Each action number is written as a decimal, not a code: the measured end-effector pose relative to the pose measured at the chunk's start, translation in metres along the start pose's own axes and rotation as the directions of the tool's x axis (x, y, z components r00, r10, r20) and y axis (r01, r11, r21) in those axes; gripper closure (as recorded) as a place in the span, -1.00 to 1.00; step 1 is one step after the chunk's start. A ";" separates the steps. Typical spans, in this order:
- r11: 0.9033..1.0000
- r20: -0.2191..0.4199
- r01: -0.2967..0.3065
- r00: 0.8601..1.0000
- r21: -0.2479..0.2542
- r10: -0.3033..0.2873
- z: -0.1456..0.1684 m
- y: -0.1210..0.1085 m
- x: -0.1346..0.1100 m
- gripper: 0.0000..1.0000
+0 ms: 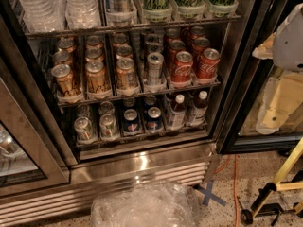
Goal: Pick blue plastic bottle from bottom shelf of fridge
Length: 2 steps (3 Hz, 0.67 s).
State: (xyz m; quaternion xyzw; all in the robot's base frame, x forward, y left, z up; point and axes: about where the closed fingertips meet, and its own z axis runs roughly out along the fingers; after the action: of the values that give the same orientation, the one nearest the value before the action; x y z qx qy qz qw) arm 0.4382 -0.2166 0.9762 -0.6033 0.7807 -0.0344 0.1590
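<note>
1. The fridge (142,163) fills most of the scene. Its doorway stands open, so the racks inside are within reach, and the slatted steel grille runs along its base.
2. A crumpled heap of clear plastic (142,207) lies on the floor just in front of the fridge's grille.
3. The bottom shelf (142,136) is the lowest rack in the fridge. It holds silver cans, blue Pepsi cans and two white-capped bottles in lanes.
4. The gripper (289,37) hangs outside the fridge, off to the right of the opening and well above the lowest rack. I cannot tell whether it is wide or narrow, and it carries nothing that I can see.
5. The blue plastic bottle (176,112) stands upright in the fridge's lowest rack, toward the right end, with a second bottle (197,109) just beside it.
6. By my reckoning the pick is barely begun: the reach in, the grasp and the lift out are all left to do.
</note>
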 end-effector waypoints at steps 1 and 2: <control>1.000 0.000 0.000 1.000 0.000 0.000 0.000 0.000 0.000 -1.00; 1.000 0.031 -0.021 0.999 -0.012 0.022 0.009 -0.004 -0.007 -1.00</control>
State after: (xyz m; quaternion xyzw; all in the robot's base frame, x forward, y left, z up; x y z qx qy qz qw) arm 0.4458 -0.2098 0.9697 -0.5963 0.7848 -0.0188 0.1679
